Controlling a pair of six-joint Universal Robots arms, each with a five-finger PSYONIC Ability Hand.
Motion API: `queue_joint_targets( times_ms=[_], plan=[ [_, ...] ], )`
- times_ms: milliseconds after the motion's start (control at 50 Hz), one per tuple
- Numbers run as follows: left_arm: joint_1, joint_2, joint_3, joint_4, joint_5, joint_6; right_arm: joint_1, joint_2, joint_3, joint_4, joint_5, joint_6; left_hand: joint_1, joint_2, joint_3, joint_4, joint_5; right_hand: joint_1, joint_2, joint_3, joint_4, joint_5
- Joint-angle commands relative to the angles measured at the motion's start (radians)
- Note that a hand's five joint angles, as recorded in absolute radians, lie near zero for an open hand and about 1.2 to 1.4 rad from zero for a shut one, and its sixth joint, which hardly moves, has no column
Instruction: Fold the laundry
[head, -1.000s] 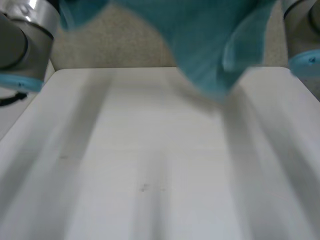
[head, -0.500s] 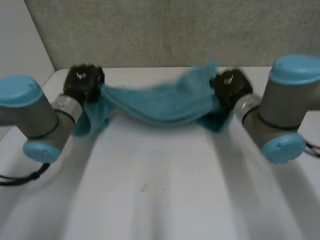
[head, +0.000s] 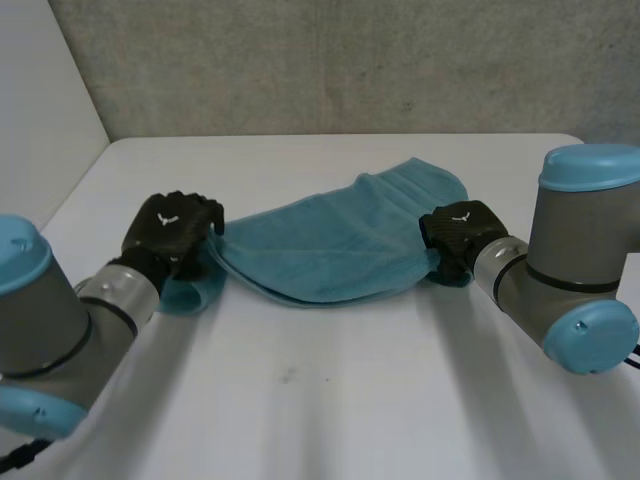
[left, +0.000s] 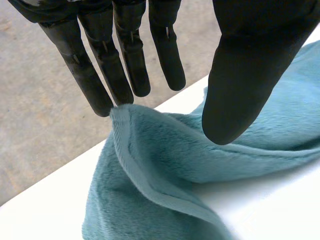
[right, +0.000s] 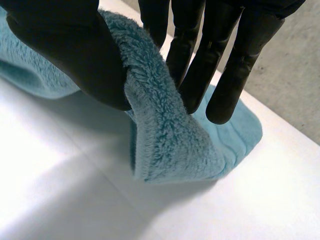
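Note:
A teal towel (head: 330, 245) lies loosely spread on the white table (head: 330, 400) between my two hands. My left hand (head: 172, 228) is at its left end, where a folded corner (head: 190, 293) sticks out. In the left wrist view the fingers (left: 125, 55) are straight and the thumb stands apart, with the towel's edge (left: 165, 170) lying loose just below the fingertips. My right hand (head: 458, 235) is at the towel's right end. There its thumb (right: 65, 45) and fingers pinch the towel's thick edge (right: 170, 145), lifting it slightly off the table.
A grey wall (head: 330, 60) runs behind the table's far edge. The table's left edge (head: 70, 190) slants past my left arm. Bare white tabletop lies in front of the towel, toward the camera.
The towel has come down from high in front of the camera, was stretched between both hands, and now lies on the table. My left hand's fingers have opened off it.

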Motion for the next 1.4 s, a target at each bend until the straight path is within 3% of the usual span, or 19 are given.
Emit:
queue_joint_targets(
  times_ms=[20, 180, 280, 380, 480, 580, 880, 1140, 1400],
  plan=[
    [-0.047, 0.045, -0.081, 0.023, -0.013, 0.067, -0.003, -0.079, 0.002, 0.001, 0.0, 0.043, 0.093, 0.1, 0.098, 0.1, 0.1, 0.418, 0.212, 0.211, 0.202, 0.221],
    [-0.064, 0.065, -0.129, 0.062, -0.099, 0.077, 0.018, -0.187, -0.035, 0.007, -0.025, 0.051, 0.143, 0.15, 0.148, 0.15, 0.15, 0.418, 0.212, 0.211, 0.202, 0.221],
    [-0.117, 0.08, -0.129, 0.06, -0.15, 0.053, 0.052, -0.233, -0.103, 0.047, -0.023, 0.052, 0.111, 0.118, 0.116, 0.118, 0.118, 0.418, 0.212, 0.211, 0.202, 0.221],
    [-0.223, 0.071, -0.12, 0.053, -0.199, -0.059, 0.084, -0.259, -0.171, 0.104, -0.019, 0.052, 0.111, 0.118, 0.116, 0.118, 0.118, 0.418, 0.212, 0.211, 0.202, 0.221],
    [-0.258, 0.048, -0.114, 0.071, -0.249, -0.133, 0.127, -0.265, -0.208, 0.121, -0.008, 0.055, 0.108, 0.115, 0.113, 0.115, 0.115, 0.418, 0.212, 0.211, 0.202, 0.221],
    [-0.268, -0.001, -0.083, 0.074, -0.279, -0.134, 0.138, -0.277, -0.216, 0.122, 0.006, 0.055, 0.114, 0.121, 0.119, 0.12, 0.121, 0.418, 0.212, 0.211, 0.202, 0.221],
    [-0.263, -0.055, -0.094, 0.072, -0.286, -0.127, 0.123, -0.273, -0.28, 0.119, 0.063, 0.055, 0.205, 0.212, 0.21, 0.211, 0.212, 0.418, 0.212, 0.211, 0.202, 0.221],
    [-0.094, -0.05, -0.095, 0.082, -0.276, -0.065, 0.047, -0.227, -0.234, 0.119, 0.054, 0.059, 0.258, 0.264, 0.262, 0.264, 0.265, 0.418, 0.212, 0.211, 0.202, 0.221],
    [-0.162, 0.031, -0.153, 0.059, -0.279, -0.039, 0.04, -0.191, -0.147, 0.099, 0.049, 0.059, 0.337, 0.344, 0.342, 0.344, 0.344, 0.418, 0.212, 0.211, 0.202, 0.221]
  ],
)
